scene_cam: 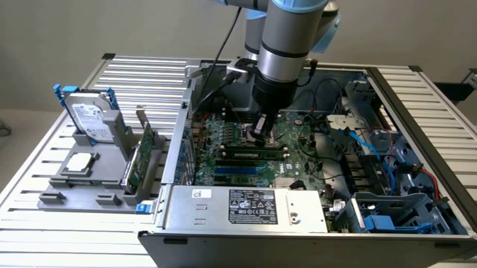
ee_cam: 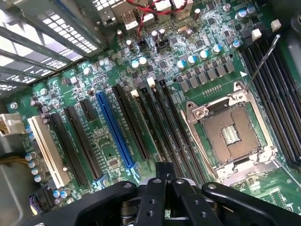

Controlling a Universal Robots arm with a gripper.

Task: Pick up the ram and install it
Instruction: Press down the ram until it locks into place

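Exterior view: ram (scene_cam: 256,149), long dark-green stick, seemingly seated in slot; tool (scene_cam: 260,139) pressed together above.

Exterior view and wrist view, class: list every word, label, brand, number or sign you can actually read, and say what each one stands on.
No text can be read with certainty.
Power supply label: black panel with white print and marks, too small to read.
White sticker on the power supply: too small.
Hard drive label: print blurred.
Motherboard in the wrist view: white markings beside the slots, too small.
Processor chip: no legible marking.
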